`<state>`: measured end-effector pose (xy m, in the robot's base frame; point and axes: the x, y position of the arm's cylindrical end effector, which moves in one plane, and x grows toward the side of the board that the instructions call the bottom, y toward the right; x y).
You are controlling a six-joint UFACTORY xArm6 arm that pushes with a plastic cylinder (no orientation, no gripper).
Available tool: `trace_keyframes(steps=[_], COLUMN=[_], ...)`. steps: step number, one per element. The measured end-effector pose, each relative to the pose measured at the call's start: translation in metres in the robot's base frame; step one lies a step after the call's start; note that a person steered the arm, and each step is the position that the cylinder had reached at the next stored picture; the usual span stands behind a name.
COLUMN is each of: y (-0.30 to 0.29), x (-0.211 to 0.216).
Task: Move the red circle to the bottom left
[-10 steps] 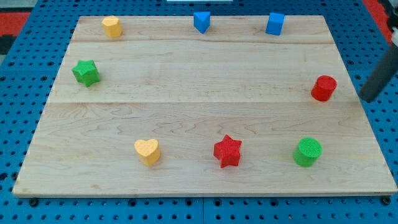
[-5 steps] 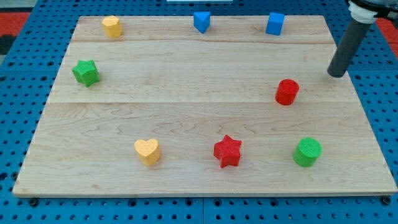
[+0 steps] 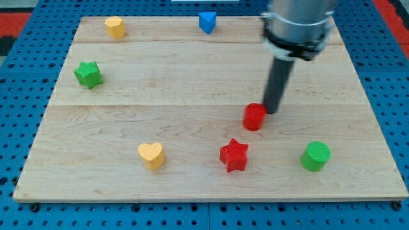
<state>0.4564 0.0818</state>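
while my tip (image 3: 271,112) touches the right side of the red circle (image 3: 254,117) on the desk (image 3: 128,115), i see no pincer.

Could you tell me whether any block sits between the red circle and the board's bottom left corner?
Possibly. The yellow heart lies near the straight line from the red circle to that corner, just on its lower side. My tip touches the circle's upper right.
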Motion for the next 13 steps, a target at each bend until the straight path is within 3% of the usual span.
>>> trace_keyframes(steps=[1, 2, 5, 6, 8, 10, 11, 13], y=[-0.041, 0.029, -0.19, -0.229, -0.273, -0.293, -0.284, -0.229], x=[0.01, 0.029, 0.04, 0.04, 0.001, 0.042, 0.029, 0.038])
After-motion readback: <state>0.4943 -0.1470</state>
